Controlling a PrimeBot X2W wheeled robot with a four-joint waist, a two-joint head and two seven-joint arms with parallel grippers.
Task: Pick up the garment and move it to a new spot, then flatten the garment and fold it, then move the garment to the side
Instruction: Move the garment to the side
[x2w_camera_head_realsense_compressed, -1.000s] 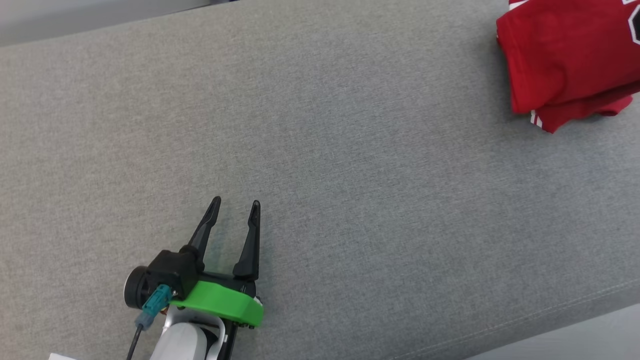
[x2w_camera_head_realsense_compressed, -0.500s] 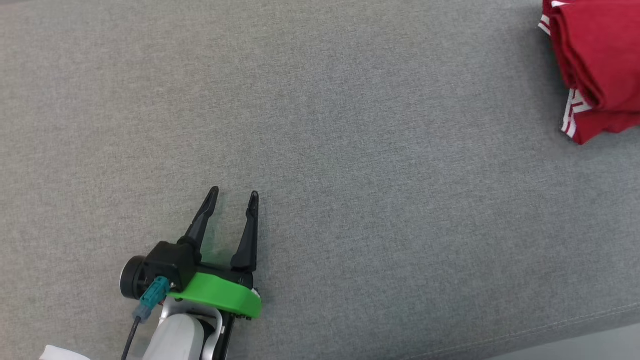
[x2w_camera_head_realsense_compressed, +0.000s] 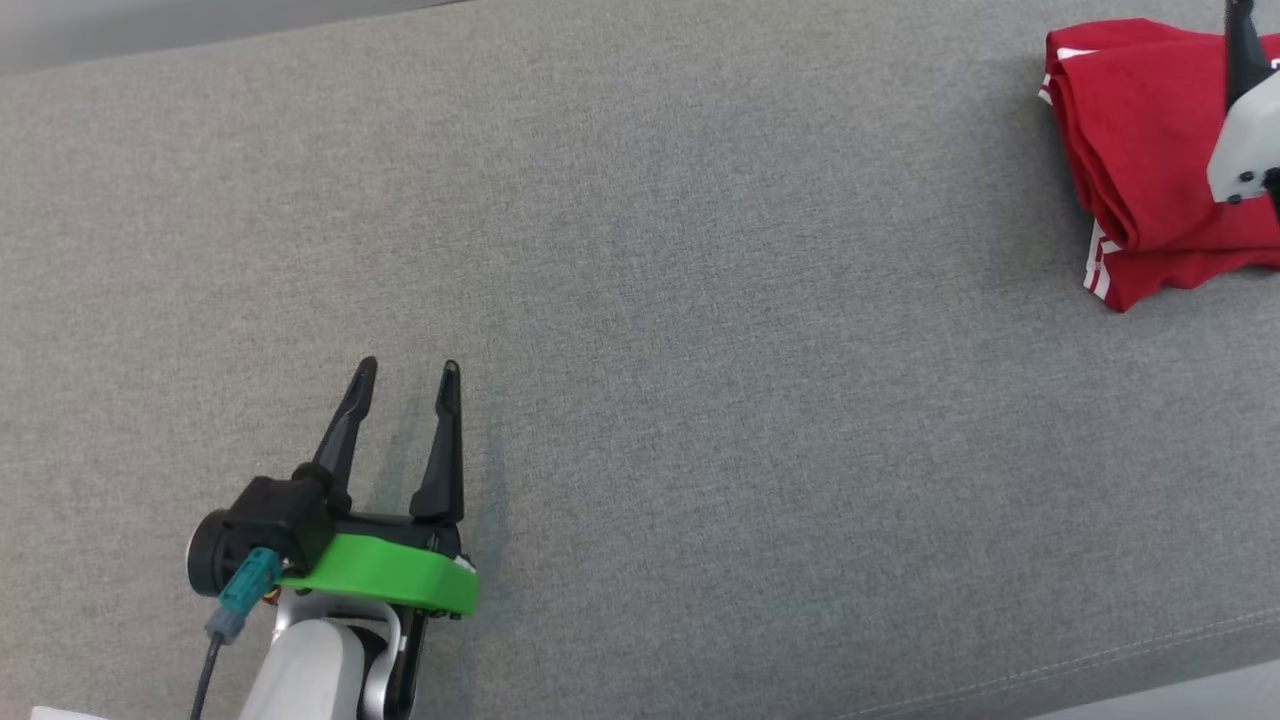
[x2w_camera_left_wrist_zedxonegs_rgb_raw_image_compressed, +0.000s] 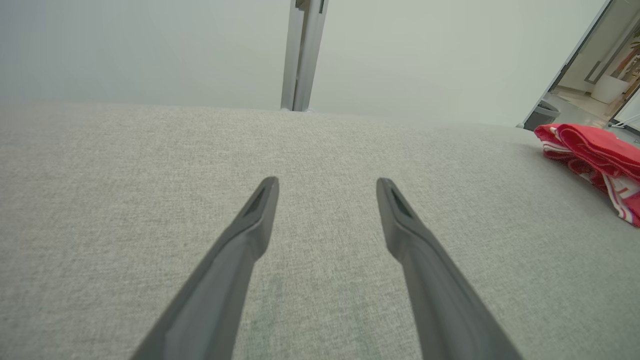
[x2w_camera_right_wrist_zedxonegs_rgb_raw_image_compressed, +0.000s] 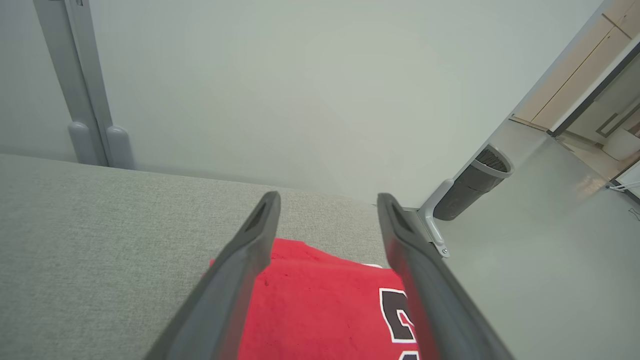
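The garment (x2w_camera_head_realsense_compressed: 1140, 160) is a red shirt with white-striped hems, folded into a thick bundle at the far right of the grey surface. It also lies at the right edge of the left wrist view (x2w_camera_left_wrist_zedxonegs_rgb_raw_image_compressed: 595, 150). My right gripper (x2w_camera_right_wrist_zedxonegs_rgb_raw_image_compressed: 327, 200) hovers open just above the garment (x2w_camera_right_wrist_zedxonegs_rgb_raw_image_compressed: 320, 305), whose black-and-white print shows between the fingers, and it holds nothing. In the head view, the right arm's pale casing (x2w_camera_head_realsense_compressed: 1245, 140) overlaps the shirt. My left gripper (x2w_camera_head_realsense_compressed: 408, 366) rests open and empty over bare fabric at the lower left, far from the shirt; its two fingers spread wide in its own view (x2w_camera_left_wrist_zedxonegs_rgb_raw_image_compressed: 327, 182).
The grey upholstered surface (x2w_camera_head_realsense_compressed: 700, 300) spreads across the whole head view, with its near edge and seam (x2w_camera_head_realsense_compressed: 1100, 660) at the lower right. Beyond the far right end stand a dark bin (x2w_camera_right_wrist_zedxonegs_rgb_raw_image_compressed: 472, 187) on the floor and a grey post (x2w_camera_right_wrist_zedxonegs_rgb_raw_image_compressed: 85, 85) by the wall.
The head camera has shifted, so the whole picture moved. The right arm's pale casing and a dark finger now show over the garment at the right edge. The left gripper stays open.
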